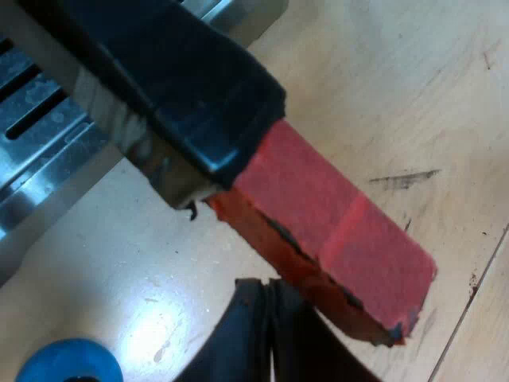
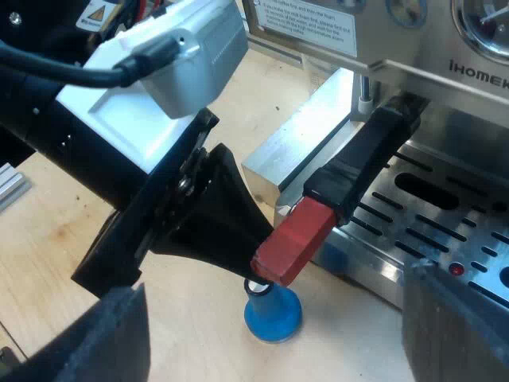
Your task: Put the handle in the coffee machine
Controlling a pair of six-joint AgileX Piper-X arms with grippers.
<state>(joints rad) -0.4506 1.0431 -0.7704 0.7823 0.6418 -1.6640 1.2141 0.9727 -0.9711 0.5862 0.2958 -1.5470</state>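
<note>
Right wrist view, nearest first: my right gripper [image 2: 274,338] hangs over the wooden table [image 2: 64,231] with its two fingers [image 2: 107,338] set wide apart, holding nothing. Beyond it my left gripper [image 2: 248,269] meets the underside of the red end [image 2: 293,241] of the holder's handle [image 2: 364,163]. I cannot tell whether it is clamped there or merely pressed against it. Below the red end a blue tamper [image 2: 273,312] stands upright on the table, apart from the handle. Farther off, the dark handle runs up to the front of the espresso machine [image 2: 469,72], above the drip tray [image 2: 445,215]. The holder's far end is hidden there. Left wrist view: the red end [image 1: 342,231] lies close by the left gripper [image 1: 269,306], and the dark handle [image 1: 175,79] passes over the drip tray [image 1: 36,135]. Handling, as I judge it: the holder is rigid and probably heavy at the hidden metal end, so it will not flex. The red end looks matt and square-sided, giving flat faces for a sure hold and the longest lever for turning. The dark part appears smoother and likelier to slip. I cannot make out whether the holder is seated or locked.
</note>
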